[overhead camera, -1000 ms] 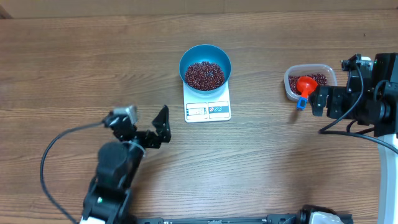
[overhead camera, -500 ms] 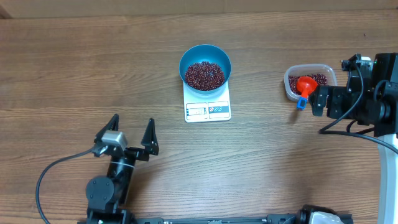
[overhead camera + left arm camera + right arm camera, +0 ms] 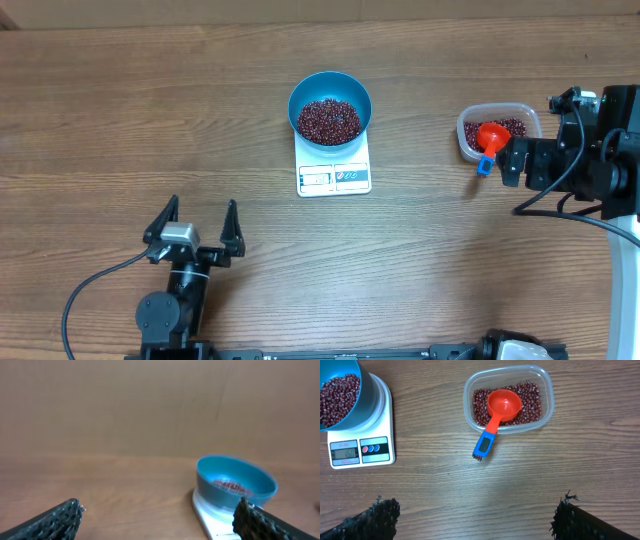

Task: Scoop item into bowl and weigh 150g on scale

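The blue bowl [image 3: 330, 88] stands on the white scale [image 3: 333, 176] at the table's middle and holds a heap of red-brown beans, the item [image 3: 329, 120]. More of these beans lie in a clear tub [image 3: 498, 112] to the right. An orange-red scoop [image 3: 490, 138] rests in the tub, its blue handle end over the rim. My left gripper [image 3: 201, 208] is open and empty near the front left, well short of the scale [image 3: 212, 510]. My right gripper [image 3: 475, 510] is open and empty over bare wood, in front of the tub [image 3: 507, 372] and scoop [image 3: 502, 406].
Both arms' black cables trail over the wood at the front left and the right edge. The bowl [image 3: 361, 404] and scale [image 3: 362, 450] show at the left in the right wrist view. A plain brown wall backs the table in the left wrist view.
My left arm has drawn back toward the front edge and swung its open gripper round to face the far side. The right arm, bowl, scale, tub and scoop have not moved.
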Available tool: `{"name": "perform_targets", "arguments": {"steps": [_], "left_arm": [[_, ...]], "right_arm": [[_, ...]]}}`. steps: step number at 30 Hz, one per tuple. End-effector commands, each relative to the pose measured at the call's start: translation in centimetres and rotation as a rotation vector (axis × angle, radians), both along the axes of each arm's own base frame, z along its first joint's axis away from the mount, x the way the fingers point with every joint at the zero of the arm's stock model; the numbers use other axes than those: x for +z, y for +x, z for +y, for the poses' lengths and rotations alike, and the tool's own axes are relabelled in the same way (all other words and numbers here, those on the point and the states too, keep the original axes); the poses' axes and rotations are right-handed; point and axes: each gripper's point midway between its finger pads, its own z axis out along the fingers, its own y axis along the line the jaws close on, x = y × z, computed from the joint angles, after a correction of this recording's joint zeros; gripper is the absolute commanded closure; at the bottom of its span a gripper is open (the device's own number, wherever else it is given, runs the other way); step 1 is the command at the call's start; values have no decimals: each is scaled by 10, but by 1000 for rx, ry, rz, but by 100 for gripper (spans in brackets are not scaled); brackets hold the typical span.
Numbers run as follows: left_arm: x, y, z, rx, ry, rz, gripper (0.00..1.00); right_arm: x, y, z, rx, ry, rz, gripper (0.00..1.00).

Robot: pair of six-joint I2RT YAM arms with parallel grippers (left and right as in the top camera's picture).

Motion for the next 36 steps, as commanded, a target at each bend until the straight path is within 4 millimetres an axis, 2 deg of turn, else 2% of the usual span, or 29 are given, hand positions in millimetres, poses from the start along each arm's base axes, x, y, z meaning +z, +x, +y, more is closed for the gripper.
{"name": "perform_targets", "arguments": {"steps": [1,6,12,36], "left_arm": [[-9,-3,6,20,27,22,1],[-26,-7,12,44,66,83,0],[-26,-6,21,77,68,85,0],[-27,-6,21,76,138,83,0]], "right_arm": [[10,3,1,8,0,-33,0],[10,3,1,8,0,-33,0],[10,3,1,8,0,-33,0],[10,3,1,8,0,-33,0]]}}
